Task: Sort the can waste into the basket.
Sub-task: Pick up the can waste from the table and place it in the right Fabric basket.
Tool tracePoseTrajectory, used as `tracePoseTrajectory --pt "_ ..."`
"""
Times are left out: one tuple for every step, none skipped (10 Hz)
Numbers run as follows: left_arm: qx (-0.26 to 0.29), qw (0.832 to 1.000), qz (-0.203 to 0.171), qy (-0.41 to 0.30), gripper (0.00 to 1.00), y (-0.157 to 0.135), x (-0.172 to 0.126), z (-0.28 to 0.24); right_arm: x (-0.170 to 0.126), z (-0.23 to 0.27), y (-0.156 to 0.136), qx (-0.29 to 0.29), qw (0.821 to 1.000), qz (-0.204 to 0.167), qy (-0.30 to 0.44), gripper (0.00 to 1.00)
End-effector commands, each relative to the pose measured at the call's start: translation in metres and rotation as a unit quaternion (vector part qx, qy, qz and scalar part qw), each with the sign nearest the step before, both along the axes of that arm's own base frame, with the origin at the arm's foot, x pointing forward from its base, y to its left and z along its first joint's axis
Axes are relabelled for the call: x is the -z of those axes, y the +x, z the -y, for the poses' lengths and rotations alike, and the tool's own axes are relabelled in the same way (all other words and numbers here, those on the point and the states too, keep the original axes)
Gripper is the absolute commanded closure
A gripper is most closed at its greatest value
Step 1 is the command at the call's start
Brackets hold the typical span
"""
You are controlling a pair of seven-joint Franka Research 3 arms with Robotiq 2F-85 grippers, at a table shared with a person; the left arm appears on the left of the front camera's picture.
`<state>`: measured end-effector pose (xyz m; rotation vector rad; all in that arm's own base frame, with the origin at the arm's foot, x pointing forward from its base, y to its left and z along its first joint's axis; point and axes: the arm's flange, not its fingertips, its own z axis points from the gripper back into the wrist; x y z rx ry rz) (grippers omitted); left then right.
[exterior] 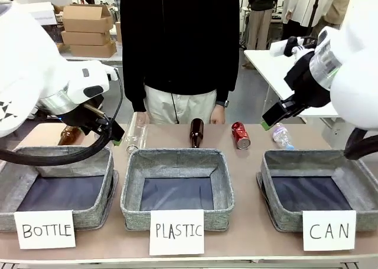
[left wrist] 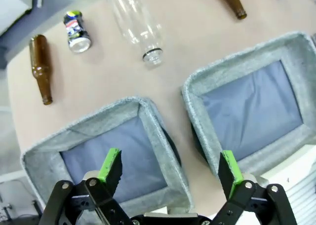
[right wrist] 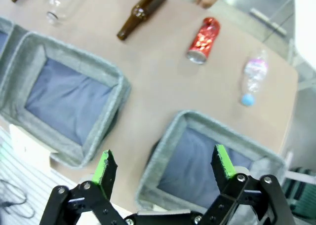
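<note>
Red can (exterior: 240, 135) on bare tabletop (exterior: 245, 183), basket (exterior: 313, 157) apart

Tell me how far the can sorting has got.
Done: nothing yet; the CAN basket holds no can, just its dark lining. In hand: nothing; the left gripper and right gripper hover open, fingers apart and holding nothing. Left: both cans. The red can lies on the table beyond the CAN basket, and the blue can lies near the table's left end beside a brown bottle.

BOTTLE sign (exterior: 45, 229), PLASTIC sign (exterior: 176, 232), CAN sign (exterior: 329, 230)
</note>
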<state>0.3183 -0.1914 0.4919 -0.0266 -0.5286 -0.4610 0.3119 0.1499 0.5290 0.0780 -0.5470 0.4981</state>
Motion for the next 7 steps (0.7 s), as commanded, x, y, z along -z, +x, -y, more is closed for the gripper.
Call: tracePoseTrajectory --pt "0.097 0.993 -0.027 -0.062 0.00 -0.018 -0.024 0.005 0.009 -0.006 0.017 0.054 0.981 -0.111 0.152 0.00" --pt "0.119 0.986 -0.022 -0.113 0.00 -0.021 -0.046 -0.015 -0.003 0.020 0.014 0.071 0.928 -0.219 0.294 0.00" --pt "0.161 0.960 -0.042 -0.226 0.00 -0.025 -0.068 -0.049 -0.010 0.055 0.010 0.107 0.871 -0.280 0.390 0.00" --pt "0.145 0.935 -0.048 -0.321 0.00 -0.026 -0.081 -0.090 -0.008 0.100 0.001 0.127 0.808 -0.287 0.498 0.00" --pt "0.118 0.925 -0.048 -0.359 0.00 -0.026 -0.081 -0.114 -0.001 0.141 -0.009 0.130 0.744 -0.262 0.601 0.00" --pt "0.054 0.904 -0.057 -0.421 0.00 -0.028 -0.074 -0.154 0.007 0.174 -0.024 0.120 0.685 -0.213 0.686 0.00" --pt "0.001 0.881 -0.074 -0.467 0.00 -0.035 -0.060 -0.183 0.015 0.201 -0.040 0.148 0.646 -0.160 0.731 0.00"
